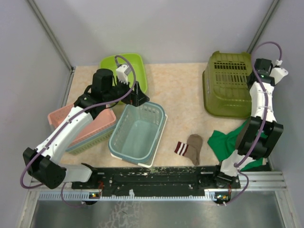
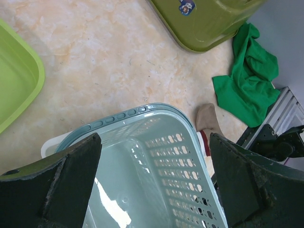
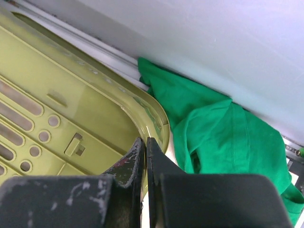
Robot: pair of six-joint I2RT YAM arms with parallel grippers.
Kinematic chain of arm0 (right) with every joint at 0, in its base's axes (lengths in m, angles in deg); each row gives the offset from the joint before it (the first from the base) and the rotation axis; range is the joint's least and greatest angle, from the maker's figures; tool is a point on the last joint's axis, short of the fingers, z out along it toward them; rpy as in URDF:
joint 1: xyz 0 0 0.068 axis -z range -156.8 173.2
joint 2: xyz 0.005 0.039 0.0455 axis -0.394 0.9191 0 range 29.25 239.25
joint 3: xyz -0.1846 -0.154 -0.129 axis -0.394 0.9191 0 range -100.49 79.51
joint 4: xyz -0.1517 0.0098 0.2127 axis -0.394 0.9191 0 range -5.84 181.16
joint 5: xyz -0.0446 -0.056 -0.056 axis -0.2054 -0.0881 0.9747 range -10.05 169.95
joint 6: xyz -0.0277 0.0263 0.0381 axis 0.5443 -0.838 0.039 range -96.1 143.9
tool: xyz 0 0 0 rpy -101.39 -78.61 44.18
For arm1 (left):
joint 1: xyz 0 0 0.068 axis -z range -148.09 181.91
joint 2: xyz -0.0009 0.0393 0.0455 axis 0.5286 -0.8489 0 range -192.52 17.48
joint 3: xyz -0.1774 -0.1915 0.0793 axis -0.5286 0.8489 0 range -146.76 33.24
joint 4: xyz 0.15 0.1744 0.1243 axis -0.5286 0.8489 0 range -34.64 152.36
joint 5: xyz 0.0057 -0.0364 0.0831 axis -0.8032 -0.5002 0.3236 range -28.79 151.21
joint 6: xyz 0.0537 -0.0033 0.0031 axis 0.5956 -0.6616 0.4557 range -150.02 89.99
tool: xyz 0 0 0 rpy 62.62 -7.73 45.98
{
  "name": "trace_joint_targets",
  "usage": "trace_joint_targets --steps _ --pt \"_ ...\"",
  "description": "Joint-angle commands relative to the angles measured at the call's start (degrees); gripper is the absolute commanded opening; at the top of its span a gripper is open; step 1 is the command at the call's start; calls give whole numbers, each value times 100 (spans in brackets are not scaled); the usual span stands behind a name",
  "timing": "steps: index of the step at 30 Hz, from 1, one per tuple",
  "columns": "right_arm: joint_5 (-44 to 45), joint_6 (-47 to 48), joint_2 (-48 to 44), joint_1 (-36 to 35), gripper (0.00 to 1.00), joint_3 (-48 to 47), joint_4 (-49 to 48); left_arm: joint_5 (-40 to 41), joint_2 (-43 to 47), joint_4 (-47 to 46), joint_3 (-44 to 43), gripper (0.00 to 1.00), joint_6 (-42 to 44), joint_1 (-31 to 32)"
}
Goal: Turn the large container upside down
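The large container is an olive green slotted basket (image 1: 227, 85) at the back right, and its sticker-marked side shows in the left wrist view (image 2: 204, 21). My right gripper (image 1: 260, 73) is at its right edge. In the right wrist view the fingers (image 3: 146, 139) are pressed together on the curved corner rim of the basket (image 3: 71, 104), with only a hairline gap. My left gripper (image 1: 135, 95) is wide open and empty, hovering over the far end of a teal basket (image 2: 156, 180).
The teal basket (image 1: 137, 133) sits on a white lid mid-table. A pink basket (image 1: 83, 124) is at the left and a lime tub (image 1: 124, 71) at the back. A brown striped sock (image 1: 190, 148) and a green cloth (image 1: 228, 142) lie front right.
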Motion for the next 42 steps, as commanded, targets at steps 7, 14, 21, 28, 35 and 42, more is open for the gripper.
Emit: trace_joint_targets --steps 7,14,21,28,35,42 --pt "-547 542 -537 268 59 67 -900 -180 -188 -138 -163 99 34 -21" --pt "-2486 1032 -1784 68 66 818 -1545 -74 -227 -146 -210 99 19 -24" --pt "-3675 1384 -2173 -1713 69 1280 -1769 107 -290 -135 -303 99 -88 -23" --pt "-3447 1038 -1553 -2968 69 1603 -1599 734 -123 147 -433 99 -45 -84" --pt "-2682 1132 -887 -3045 69 1654 -1430 672 34 172 -255 99 -36 -130" --pt "-1200 1397 -343 -2919 69 1364 -1183 590 113 167 -192 99 -24 -125"
